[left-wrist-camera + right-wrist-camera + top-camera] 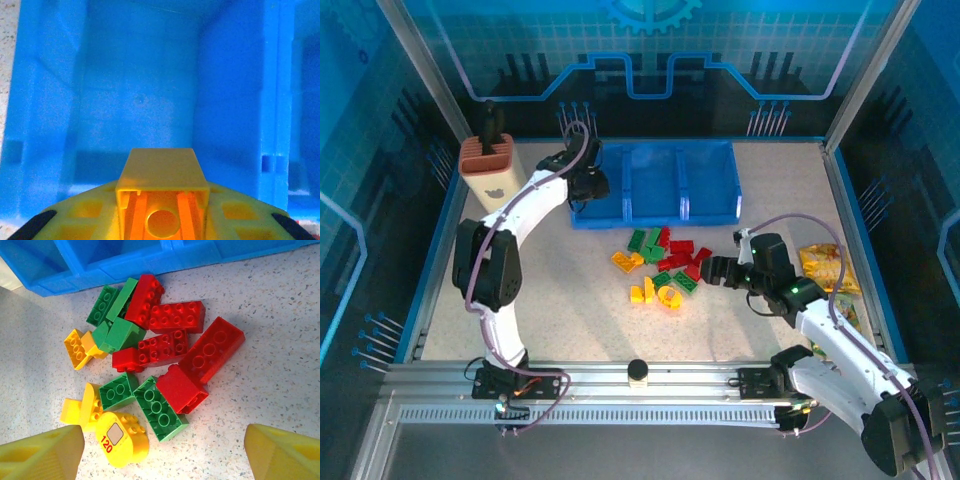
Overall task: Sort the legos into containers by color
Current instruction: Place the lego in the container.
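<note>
Sorting barely begun: one yellow brick over the bin, the pile still waiting.

At the table's [570, 290] far edge, the left gripper [588, 186] pinches a yellow brick [161, 180] above the left compartment [140, 100] of the blue bin [655, 215]. All three compartments look bare to me, so nearly everything is left to do. The legos [160, 355], in red, green and yellow, lie heaped mid-table just in front of the bin. The right gripper [713, 270] hangs beside them toward the right edge, fingers spread and holding nothing. The left wrist camera settles what the overhead view leaves vague, namely the brick in the grip and the compartment floor. The right wrist camera separates the tangled bricks by color.
</note>
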`<act>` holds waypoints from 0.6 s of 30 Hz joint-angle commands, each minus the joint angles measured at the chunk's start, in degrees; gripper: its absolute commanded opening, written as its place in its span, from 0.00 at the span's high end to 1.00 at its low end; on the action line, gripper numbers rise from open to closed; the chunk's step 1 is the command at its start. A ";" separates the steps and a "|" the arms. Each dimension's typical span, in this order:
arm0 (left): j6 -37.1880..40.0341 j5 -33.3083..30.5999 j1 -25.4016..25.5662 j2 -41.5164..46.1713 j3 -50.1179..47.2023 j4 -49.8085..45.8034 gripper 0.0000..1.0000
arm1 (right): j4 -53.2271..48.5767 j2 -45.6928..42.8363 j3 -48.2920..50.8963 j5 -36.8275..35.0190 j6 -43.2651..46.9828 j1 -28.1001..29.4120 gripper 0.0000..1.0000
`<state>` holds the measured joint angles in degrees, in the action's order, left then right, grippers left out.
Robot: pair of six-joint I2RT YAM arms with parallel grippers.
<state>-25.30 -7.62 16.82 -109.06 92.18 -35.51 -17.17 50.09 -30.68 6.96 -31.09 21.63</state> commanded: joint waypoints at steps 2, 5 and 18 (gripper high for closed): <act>1.45 0.93 -0.30 -2.66 4.11 -1.38 0.69 | -1.29 -0.61 0.49 1.04 -0.14 1.55 0.15; 1.49 1.20 -0.21 -3.27 4.58 -1.71 0.66 | -1.20 -0.60 0.44 0.74 -0.03 2.18 0.15; 1.48 1.90 0.89 6.48 0.32 -1.15 0.35 | -4.59 3.48 -3.19 -2.94 4.07 8.96 0.19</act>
<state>-23.99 -7.01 17.12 -108.29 93.84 -35.86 -19.51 52.62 -31.16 5.78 -29.23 28.40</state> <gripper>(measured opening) 0.652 0.817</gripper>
